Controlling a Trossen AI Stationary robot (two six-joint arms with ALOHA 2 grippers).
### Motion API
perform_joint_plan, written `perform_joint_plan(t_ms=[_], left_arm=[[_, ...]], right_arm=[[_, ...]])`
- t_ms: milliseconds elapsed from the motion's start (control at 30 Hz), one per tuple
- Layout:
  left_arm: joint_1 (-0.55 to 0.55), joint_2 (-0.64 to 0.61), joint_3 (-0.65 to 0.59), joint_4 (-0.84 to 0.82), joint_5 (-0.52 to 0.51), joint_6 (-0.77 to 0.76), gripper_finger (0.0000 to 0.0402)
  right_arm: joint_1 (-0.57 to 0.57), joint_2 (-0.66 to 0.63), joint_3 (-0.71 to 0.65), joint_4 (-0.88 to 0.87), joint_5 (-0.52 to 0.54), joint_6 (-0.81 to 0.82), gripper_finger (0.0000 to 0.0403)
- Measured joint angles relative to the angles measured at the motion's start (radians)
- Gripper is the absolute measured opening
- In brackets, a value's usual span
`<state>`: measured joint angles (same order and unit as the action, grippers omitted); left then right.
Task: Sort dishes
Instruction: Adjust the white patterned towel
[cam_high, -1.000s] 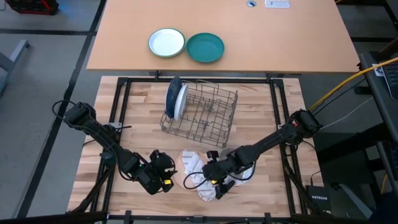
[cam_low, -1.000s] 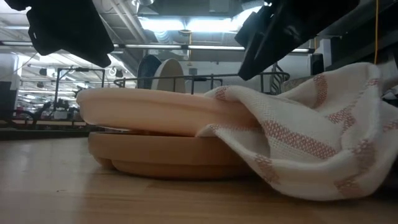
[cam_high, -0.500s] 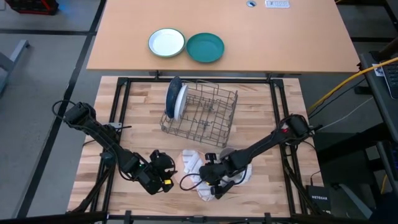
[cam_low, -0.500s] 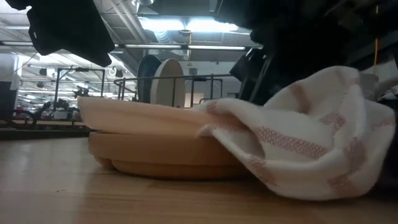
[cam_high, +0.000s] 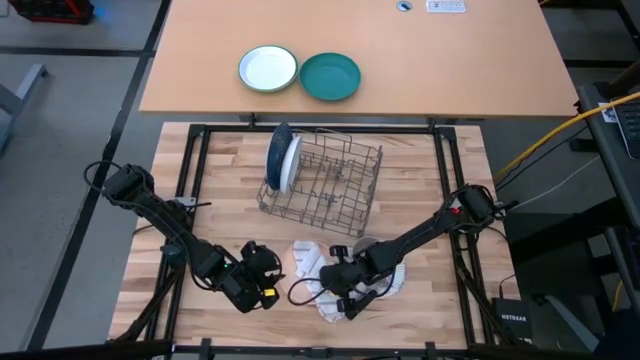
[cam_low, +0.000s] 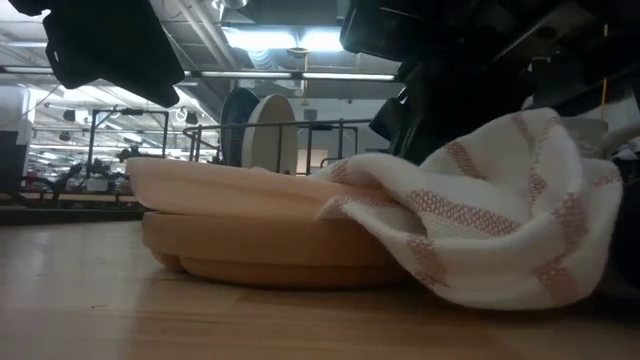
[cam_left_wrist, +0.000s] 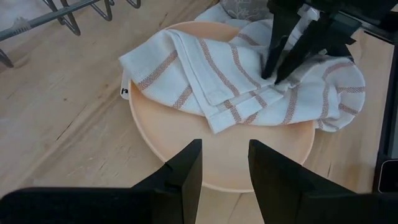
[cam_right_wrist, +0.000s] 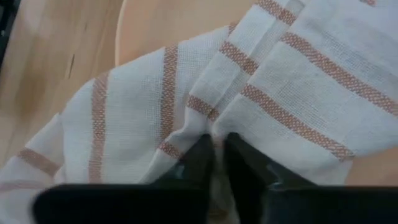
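on the tabletop (cam_high: 230, 200), my right gripper (cam_left_wrist: 283, 70) has just pinched the towel (cam_left_wrist: 249, 81) (tan plate (cam_left_wrist: 186, 149) uncovers next); left gripper (cam_left_wrist: 221, 171) hovers narrow, empty.

A wire dish rack (cam_high: 325, 182) stands on the butcher-block table (cam_high: 225, 210), toward its far side. A white cloth with reddish-brown stripes (cam_high: 318, 280) lies bunched near the front edge. On the separate tan table (cam_high: 480, 60) beyond sit a white green-rimmed bowl (cam_high: 268, 69) and a teal plate (cam_high: 330, 77), just beside each other, possibly touching.
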<state>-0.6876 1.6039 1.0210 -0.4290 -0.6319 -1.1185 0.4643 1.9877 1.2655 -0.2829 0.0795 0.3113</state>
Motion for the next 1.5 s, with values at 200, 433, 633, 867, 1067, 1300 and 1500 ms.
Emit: perform_joint_plan(t_ms=[200,433,633,867,1067,1300,1500], left_arm=[[0.0,0.0,0.0,0.0,0.0,0.0,0.0119],[0.0,0.0,0.0,-0.001,0.0,-0.005,0.0119],[0.0,0.0,0.0,-0.007,0.0,-0.026,0.0119],[0.0,0.0,0.0,-0.006,0.0,-0.021,0.0119],[0.0,0.0,0.0,-0.006,0.0,-0.006,0.0119],[0.0,0.0,0.0,-0.006,0.0,-0.006,0.0119],[0.0,0.0,0.0,-0.008,0.0,-0.007,0.0119]], right_arm=[[0.0,0.005,0.049,-0.033,0.014,-0.052,0.0021],[0.001,0.005,0.207,-0.199,0.05,-0.154,0.0007],[0.003,0.004,0.377,-0.498,0.118,-0.179,0.0013],[0.035,0.004,0.579,-0.885,0.2,-0.15,0.0008],[0.078,0.002,0.735,-1.186,0.245,-0.037,0.0004],[0.145,-0.003,0.768,-1.287,0.192,0.124,0.0006],[0.202,-0.006,0.768,-1.289,0.17,0.252,0.0008]])
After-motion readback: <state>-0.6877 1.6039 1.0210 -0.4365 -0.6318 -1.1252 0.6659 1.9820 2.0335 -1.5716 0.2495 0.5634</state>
